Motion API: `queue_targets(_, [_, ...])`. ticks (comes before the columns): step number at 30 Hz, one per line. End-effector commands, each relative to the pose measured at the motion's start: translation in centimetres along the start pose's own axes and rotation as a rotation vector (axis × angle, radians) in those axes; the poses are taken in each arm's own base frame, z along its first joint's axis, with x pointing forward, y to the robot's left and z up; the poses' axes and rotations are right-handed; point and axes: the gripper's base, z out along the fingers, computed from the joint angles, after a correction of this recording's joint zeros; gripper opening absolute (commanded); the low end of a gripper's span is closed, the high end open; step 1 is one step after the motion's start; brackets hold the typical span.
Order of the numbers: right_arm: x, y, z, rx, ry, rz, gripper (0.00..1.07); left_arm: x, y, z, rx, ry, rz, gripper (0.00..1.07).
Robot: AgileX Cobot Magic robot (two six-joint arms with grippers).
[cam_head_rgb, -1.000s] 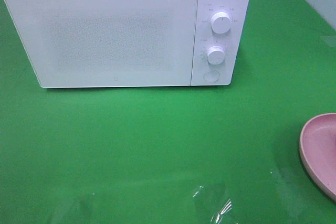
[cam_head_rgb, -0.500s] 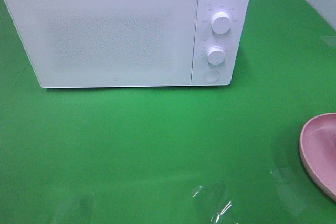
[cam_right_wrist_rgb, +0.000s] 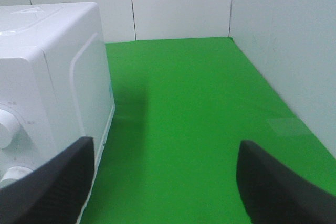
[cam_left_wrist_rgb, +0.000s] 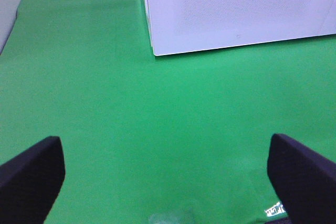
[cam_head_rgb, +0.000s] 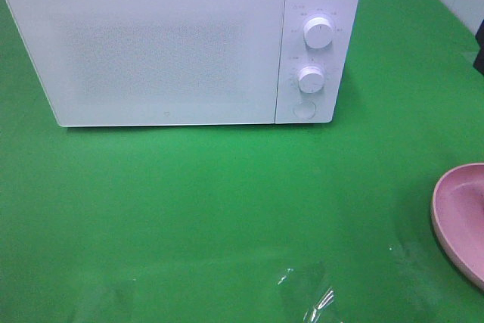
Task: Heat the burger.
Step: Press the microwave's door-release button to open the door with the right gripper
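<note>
Microwave (cam_head_rgb: pixel 166 51) dial markings (cam_head_rgb: pixel 300 14), door logo (cam_head_rgb: pixel 167 113): too small to read.

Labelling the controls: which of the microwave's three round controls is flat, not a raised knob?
The bottom button; the upper dial and lower dial both protrude.

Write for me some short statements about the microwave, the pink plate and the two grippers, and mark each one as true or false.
1. The microwave stands closed. True.
2. The burger lies on the pink plate. False: the visible part of the plate is bare, and no burger shows in any view.
3. The left gripper is open and holds nothing. True.
4. The microwave's panel has three knobs. False: it has an upper knob and a lower knob, with a round button below them.
5. The right gripper is shut. False: it is open.
</note>
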Motion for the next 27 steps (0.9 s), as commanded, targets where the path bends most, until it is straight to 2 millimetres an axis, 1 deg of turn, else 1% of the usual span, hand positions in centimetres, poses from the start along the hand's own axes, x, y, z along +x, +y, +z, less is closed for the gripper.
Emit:
queue_targets(1, [0.1,0.5,0.2,-0.004,-0.024,-0.021,0.73,0.0,-0.1,-0.2,0.005,-0.032,-0.002,0.98])
queue_targets(2, [0.4,1.2,0.4,-0.010,-0.017,-0.027,0.73,0.0,-0.1,-0.2,0.005,-0.032,-0.002,0.98])
queue_targets(3, [0.4,1.2,0.4,-0.010,-0.017,-0.027,0.73,0.0,-0.1,-0.2,0.005,-0.032,-0.002,0.98])
queue_targets(4, [0.7,2.1,0.6,-0.011,-0.024,-0.043,0.73,0.0,-0.1,-0.2,0.005,-0.032,-0.002,0.98])
queue_targets(6, [0.8,2.4,0.7,-0.008,-0.028,-0.059,0.73,0.0,-0.1,-0.2,0.005,-0.032,-0.002,0.98])
queue_targets(7, [1.2,3.4,0.8,-0.007,-0.040,-0.078,0.73,0.0,-0.1,-0.2,0.005,-0.032,-0.002,0.98])
queue_targets(8, [1.2,3.4,0.8,-0.007,-0.040,-0.078,0.73,0.0,-0.1,-0.2,0.005,-0.032,-0.002,0.98])
queue_targets(9, [1.7,4.3,0.8,0.001,-0.039,-0.080,0.73,0.0,-0.1,-0.2,0.005,-0.032,-0.002,0.98])
queue_targets(11, [1.9,4.6,0.8,0.008,-0.033,-0.073,0.73,0.0,-0.1,-0.2,0.005,-0.032,-0.002,0.98])
queue_targets(12, [2.5,5.3,0.8,0.011,-0.018,-0.071,0.73,0.0,-0.1,-0.2,0.005,-0.032,-0.002,0.98])
queue_targets(13, [2.5,5.3,0.8,0.011,-0.018,-0.071,0.73,0.0,-0.1,-0.2,0.005,-0.032,-0.002,0.98])
queue_targets(14, [3.1,6.0,0.7,0.013,-0.009,-0.070,0.73,0.0,-0.1,-0.2,0.005,-0.032,-0.002,0.98])
queue_targets(15, [3.1,6.0,0.7,0.013,-0.009,-0.070,0.73,0.0,-0.1,-0.2,0.005,-0.032,-0.002,0.98])
queue_targets(16, [3.5,6.9,0.6,0.005,-0.017,-0.084,0.73,0.0,-0.1,-0.2,0.005,-0.032,-0.002,0.98])
queue_targets(17, [3.5,6.9,0.6,0.005,-0.017,-0.084,0.73,0.0,-0.1,-0.2,0.005,-0.032,-0.002,0.98])
queue_targets(19, [4.2,7.9,0.5,0.007,-0.022,-0.088,0.73,0.0,-0.1,-0.2,0.005,-0.032,-0.002,0.98])
queue_targets(20, [4.2,7.9,0.5,0.007,-0.022,-0.088,0.73,0.0,-0.1,-0.2,0.005,-0.032,-0.002,0.98])
queue_targets(21, [4.5,8.7,0.5,0.012,-0.009,-0.078,0.73,0.0,-0.1,-0.2,0.005,-0.032,-0.002,0.98])
queue_targets(22, [4.5,8.7,0.5,0.012,-0.009,-0.078,0.73,0.0,-0.1,-0.2,0.005,-0.032,-0.002,0.98])
queue_targets(23, [5.0,9.7,0.5,0.001,0.006,-0.082,0.73,0.0,-0.1,-0.2,0.005,-0.032,-0.002,0.98])
queue_targets(24, [5.0,10.2,0.6,-0.007,0.009,-0.082,0.73,0.0,-0.1,-0.2,0.005,-0.032,-0.002,0.98])
queue_targets(25, [5.0,10.2,0.6,-0.007,0.009,-0.082,0.73,0.0,-0.1,-0.2,0.005,-0.032,-0.002,0.98])
queue_targets(26, [5.3,11.3,0.8,-0.013,0.014,-0.080,0.73,0.0,-0.1,-0.2,0.005,-0.032,-0.002,0.98])
queue_targets(27, [5.3,11.3,0.8,-0.013,0.014,-0.080,0.73,0.0,-0.1,-0.2,0.005,-0.032,-0.002,0.98])
